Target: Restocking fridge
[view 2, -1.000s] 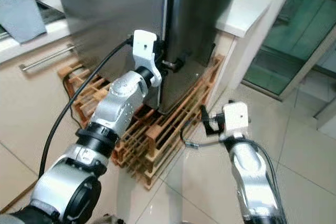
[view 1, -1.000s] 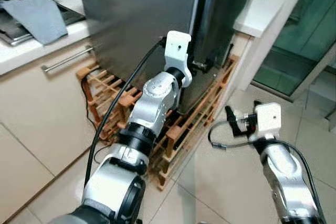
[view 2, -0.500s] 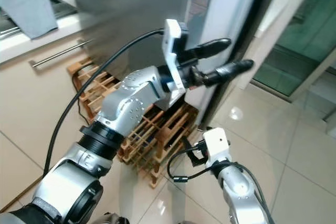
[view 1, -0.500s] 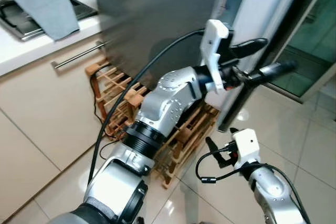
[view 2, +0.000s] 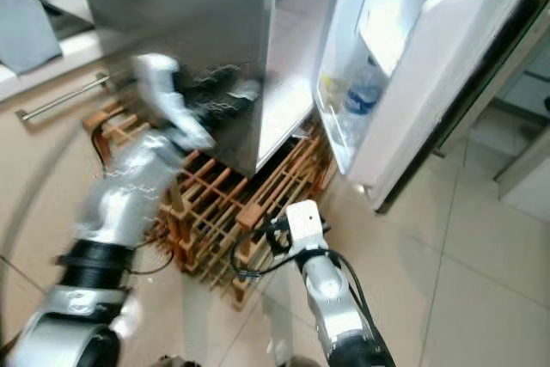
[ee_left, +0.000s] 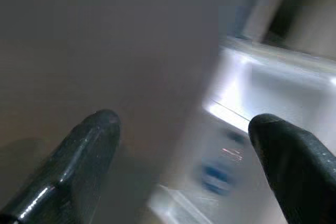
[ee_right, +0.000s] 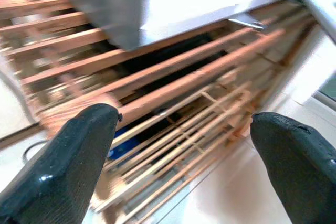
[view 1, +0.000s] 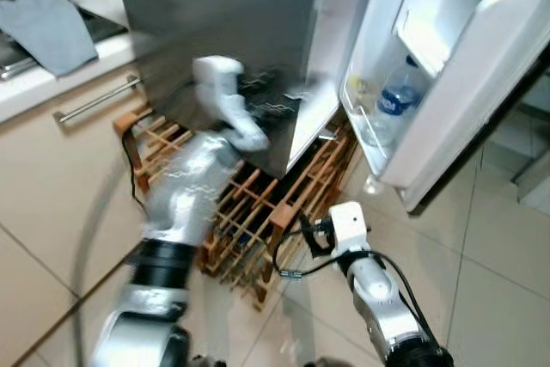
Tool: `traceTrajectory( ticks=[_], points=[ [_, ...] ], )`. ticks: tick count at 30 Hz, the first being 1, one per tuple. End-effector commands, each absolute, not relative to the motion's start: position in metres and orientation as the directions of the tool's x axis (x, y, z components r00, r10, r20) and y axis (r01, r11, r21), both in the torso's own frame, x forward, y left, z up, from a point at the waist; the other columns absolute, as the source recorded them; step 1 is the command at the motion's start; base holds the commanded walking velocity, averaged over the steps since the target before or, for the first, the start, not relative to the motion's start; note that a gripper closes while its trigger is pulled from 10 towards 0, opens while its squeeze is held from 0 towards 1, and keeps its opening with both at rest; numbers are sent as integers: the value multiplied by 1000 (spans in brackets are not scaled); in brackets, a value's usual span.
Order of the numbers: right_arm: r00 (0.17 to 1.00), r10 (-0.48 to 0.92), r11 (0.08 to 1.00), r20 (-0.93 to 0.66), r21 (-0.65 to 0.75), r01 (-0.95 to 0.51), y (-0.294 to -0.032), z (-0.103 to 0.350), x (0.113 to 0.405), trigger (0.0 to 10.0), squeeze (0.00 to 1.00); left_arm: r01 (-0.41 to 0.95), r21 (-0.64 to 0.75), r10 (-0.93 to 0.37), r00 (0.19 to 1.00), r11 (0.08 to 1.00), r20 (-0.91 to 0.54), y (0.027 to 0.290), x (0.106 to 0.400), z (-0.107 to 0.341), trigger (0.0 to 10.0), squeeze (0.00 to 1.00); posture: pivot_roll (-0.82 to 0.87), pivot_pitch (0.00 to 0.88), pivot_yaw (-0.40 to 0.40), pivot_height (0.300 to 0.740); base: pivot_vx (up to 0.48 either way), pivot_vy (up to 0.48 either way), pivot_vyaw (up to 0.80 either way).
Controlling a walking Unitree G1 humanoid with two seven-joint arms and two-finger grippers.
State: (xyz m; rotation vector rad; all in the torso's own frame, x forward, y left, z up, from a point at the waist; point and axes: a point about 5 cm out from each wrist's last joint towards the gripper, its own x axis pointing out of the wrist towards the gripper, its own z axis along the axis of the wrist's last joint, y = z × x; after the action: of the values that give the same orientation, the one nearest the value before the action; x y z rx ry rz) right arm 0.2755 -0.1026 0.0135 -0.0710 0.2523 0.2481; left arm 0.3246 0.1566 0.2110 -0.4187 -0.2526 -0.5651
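— Where was the left gripper (ee_left: 178, 145)?
— Raised, blurred, fingers spread, empty, against the steel fridge (view 1: 223, 23) front. Fridge door (view 1: 481, 66) stood wide, a water bottle (view 1: 397, 100) in its shelf.
— And the right gripper (ee_right: 184, 145)?
— Low, fingers parted, empty, in front of the wooden rack (view 1: 258, 212) beside the tiled floor (view 1: 490, 281).

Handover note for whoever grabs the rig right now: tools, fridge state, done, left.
Left tool: open, empty, raised in front of the steel fridge body, blurred in the head views.
Right tool: open, empty, held low beside the wooden rack that the fridge stands on.
Fridge door: swung wide open to the robot's right. Its lower shelf holds a water bottle and other items too blurred to name.
Done: door is open.
Left: neither tool holds any item to stock, so fetching, loading and closing the door all remain.
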Motion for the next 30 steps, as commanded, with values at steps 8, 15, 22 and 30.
traceTrajectory(
  ticks=[8,15,22,30],
  points=[
    [950,209,977,-231,20,-210,-70,32,308,10000,106,466,-222,-414,877,857,243,167,295,197,10000,0,19,0,-50,740,0,0,595],
    [994,101,992,34,77,-103,-146,85,328,10000,110,315,-298,-292,949,901,121,126,311,165,10000,0,-50,0,5,740,0,0,584],
    [992,68,996,107,54,-74,-149,99,318,10000,118,211,-141,-197,975,967,102,128,326,167,10000,0,-110,0,55,740,0,0,577],
    [989,85,996,123,28,-89,-150,109,310,10000,118,-133,75,136,990,988,-36,179,318,138,10000,0,-56,0,19,740,0,0,578]
  ],
)
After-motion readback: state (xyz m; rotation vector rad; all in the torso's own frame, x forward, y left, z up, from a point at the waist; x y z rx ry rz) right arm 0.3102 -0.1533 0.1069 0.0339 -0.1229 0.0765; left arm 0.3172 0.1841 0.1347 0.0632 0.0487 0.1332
